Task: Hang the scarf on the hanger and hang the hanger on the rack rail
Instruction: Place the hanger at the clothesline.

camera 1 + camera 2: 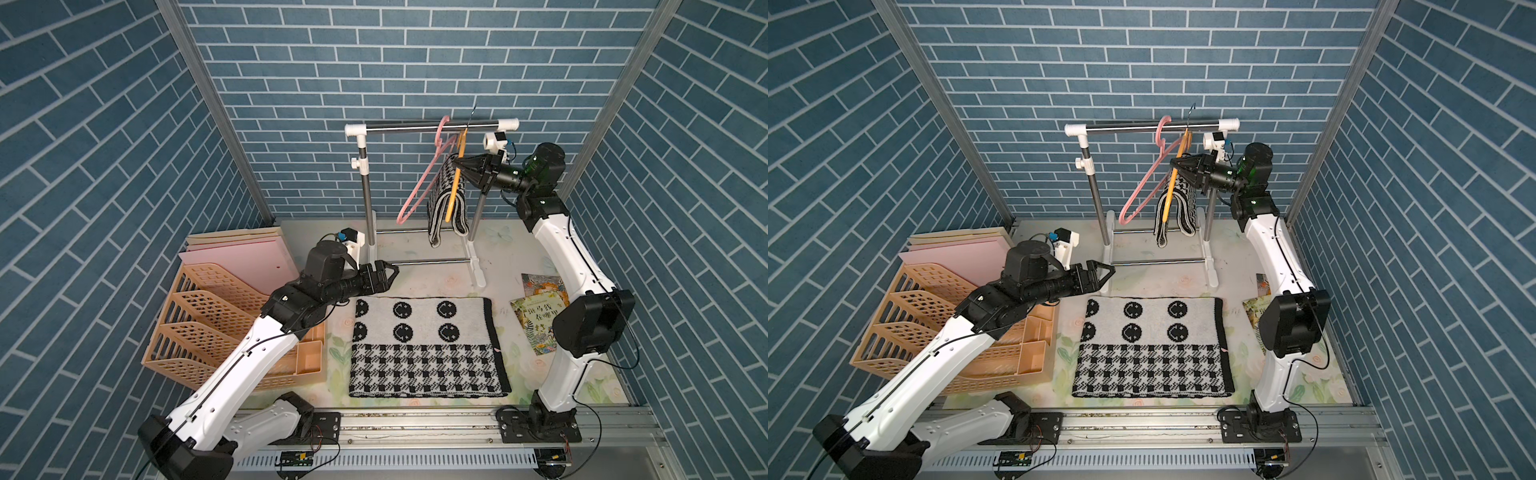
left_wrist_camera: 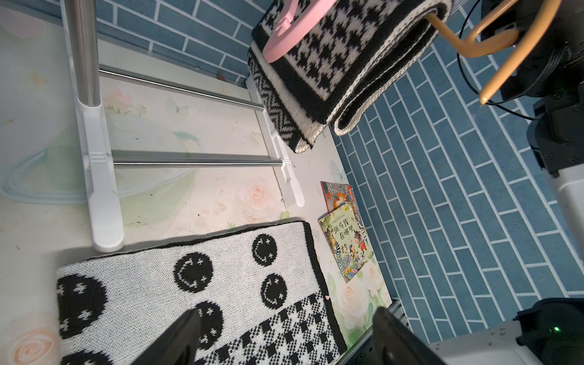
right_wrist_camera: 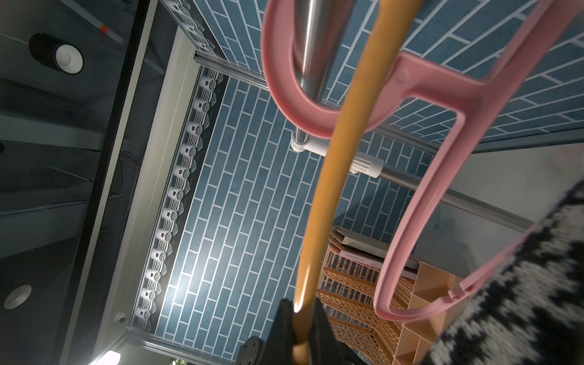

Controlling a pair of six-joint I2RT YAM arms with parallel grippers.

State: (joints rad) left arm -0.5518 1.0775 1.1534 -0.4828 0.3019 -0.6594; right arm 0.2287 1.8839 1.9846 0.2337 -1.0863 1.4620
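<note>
While the right gripper is pressed tight on the yellow hanger, pinching its upper arm just under the rail, the hanging scarf is draped over that hanger's bottom bar, up at the back of the table. It's the black-and-white houndstooth one, and both ends dangle down without reaching the tabletop. The hanger's thin dark hook pokes up past the rail, but I honestly can't tell if it's sitting on it. A pink hanger hooks over the same rail right beside it, tilted, with nothing on it.

The left gripper is spread wide with nothing in it, hovering low near the rack's foot, just past the far edge of a folded scarf with smiley faces lying flat on the table. A couple of books sit by the right arm, and a peach organizer is over by the left.
</note>
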